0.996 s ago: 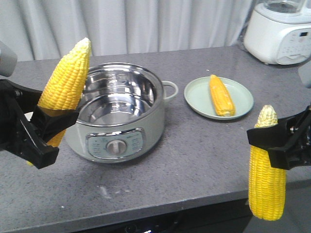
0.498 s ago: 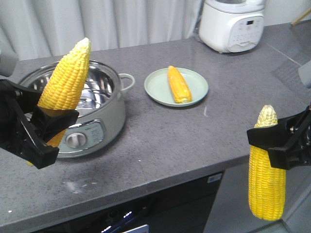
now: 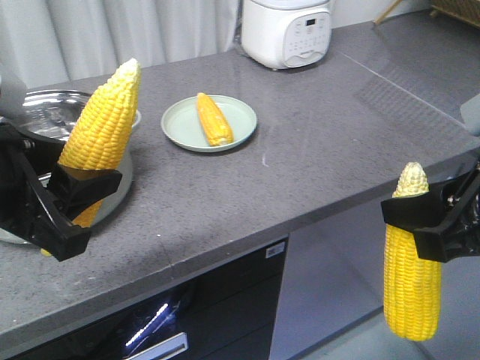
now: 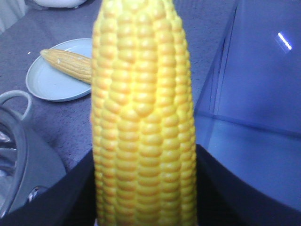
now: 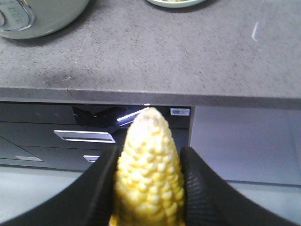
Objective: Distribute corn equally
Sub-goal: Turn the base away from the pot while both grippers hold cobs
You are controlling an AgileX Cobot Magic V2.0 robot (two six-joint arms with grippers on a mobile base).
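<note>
Three cobs (image 3: 100,124) (image 3: 412,277) (image 3: 214,120) — left fingers (image 3: 64,229) grip one, right fingers (image 3: 420,214) one, plate (image 3: 180,120) holds one.

Desk (image 3: 315,127): grey speckled stone look, matt, faint sheen. Pot (image 3: 49,116): polished metal inside, glossy pale-green shell. Plate (image 3: 176,124): smooth, glazed-looking. Corn (image 3: 101,124): bumpy kernels, waxy gloss. Right claw (image 5: 149,155) pads (image 5: 202,188): black, smooth, matt. Cooker (image 3: 289,34): glossy white plastic.
</note>
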